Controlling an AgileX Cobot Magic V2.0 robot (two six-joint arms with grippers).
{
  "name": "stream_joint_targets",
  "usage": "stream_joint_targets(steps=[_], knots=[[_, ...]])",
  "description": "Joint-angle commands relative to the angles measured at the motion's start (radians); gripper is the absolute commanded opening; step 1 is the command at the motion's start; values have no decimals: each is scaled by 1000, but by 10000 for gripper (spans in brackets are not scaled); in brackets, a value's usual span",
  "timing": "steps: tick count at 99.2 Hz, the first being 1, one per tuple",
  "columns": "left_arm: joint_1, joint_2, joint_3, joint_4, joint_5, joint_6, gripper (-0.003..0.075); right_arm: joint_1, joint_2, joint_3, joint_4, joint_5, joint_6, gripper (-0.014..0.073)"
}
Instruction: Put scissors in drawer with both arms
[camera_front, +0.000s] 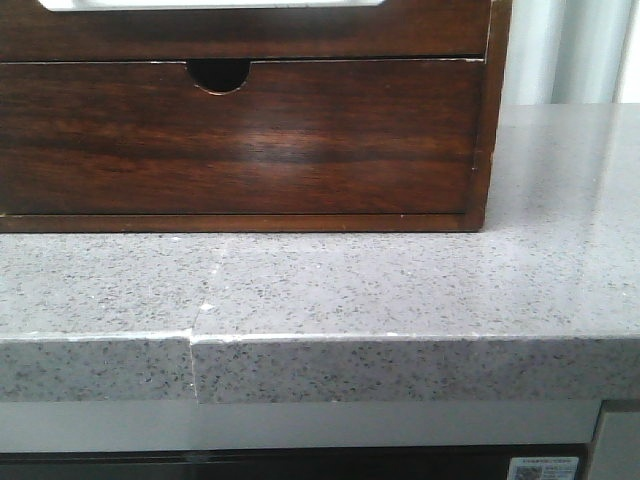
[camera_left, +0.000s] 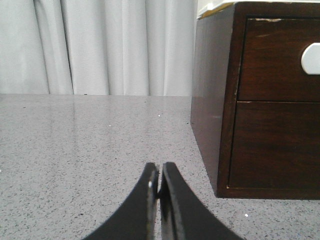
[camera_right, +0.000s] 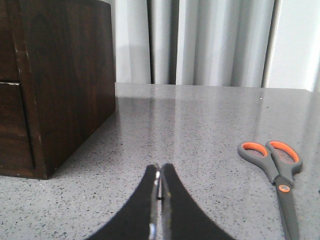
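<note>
The scissors (camera_right: 278, 172), grey with orange-lined handles, lie flat on the speckled grey counter; they show only in the right wrist view, off to one side of my right gripper (camera_right: 160, 172). That gripper is shut and empty, low over the counter. My left gripper (camera_left: 160, 172) is also shut and empty, low over the counter beside the dark wooden cabinet (camera_left: 210, 100). The drawer (camera_front: 250, 35) is the upper front with the long pale cut-out; it is closed and also shows in the left wrist view (camera_left: 272, 60). Neither gripper shows in the front view.
Below it is the taller drawer front (camera_front: 240, 140) with a small half-round notch, closed. The cabinet's other side (camera_right: 70, 75) stands near my right gripper. The counter (camera_front: 400, 290) has a seam and a front edge. White curtains (camera_left: 100, 45) hang behind.
</note>
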Motion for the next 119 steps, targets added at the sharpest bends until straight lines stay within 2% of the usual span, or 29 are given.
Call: stream_joint_targets(steps=[1,66,78,89,103,119], knots=[[3,-31,36,-6,-80,0,-20,-3,-19,17,-9,-73,-5,-69],[3,-31,36,-6,-80,0,-20,-3,-19,17,-9,-73,-5,-69],[3,-31,34,-6,-99,0,-20,-3,-19,17,-9,-121,-5,-69],[3,-31,9,-38,-117,0,-20,-3,-19,-26,38,-97,-5,-69],[3,-28,-106,-77,-40,0,-20,-3,14,-137,43,-23,-5,-69],[3,46,-314,-77,193,0,-20,-3,133,-307,24,112,-5,-69]])
